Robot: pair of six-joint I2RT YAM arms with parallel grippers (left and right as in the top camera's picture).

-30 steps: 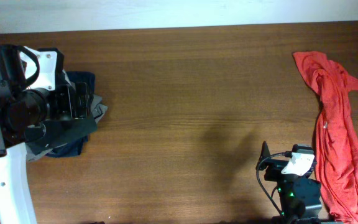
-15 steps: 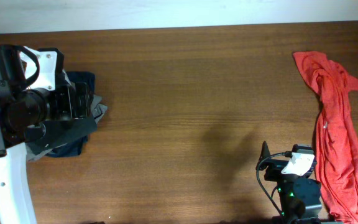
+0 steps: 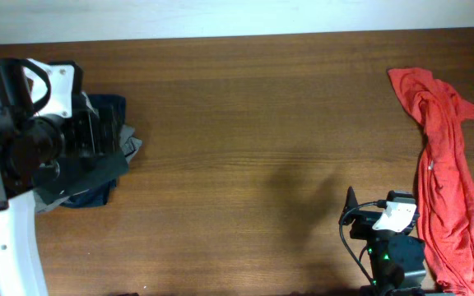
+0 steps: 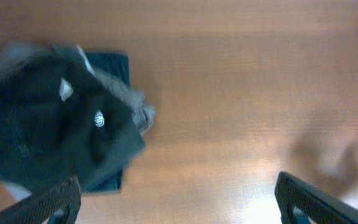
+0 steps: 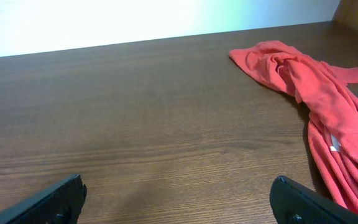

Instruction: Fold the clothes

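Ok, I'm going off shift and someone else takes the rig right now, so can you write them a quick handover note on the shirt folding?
Left gripper: jaws open, empty, above the pile at the left end of the table.
Right gripper: jaws open, empty, over bare wood at front right.
Black T-shirt: lying on top of the navy garment and grey garment, not gripped.
Done: it looks folded and stacked, though the view is blurred.
Left: check the fold is tidy. The red-orange garment lies unfolded at the right.

T-shirt (image 4: 42, 137) on folded pile (image 4: 114, 68), table (image 3: 245, 123) L, loose garment (image 3: 447, 164) far R
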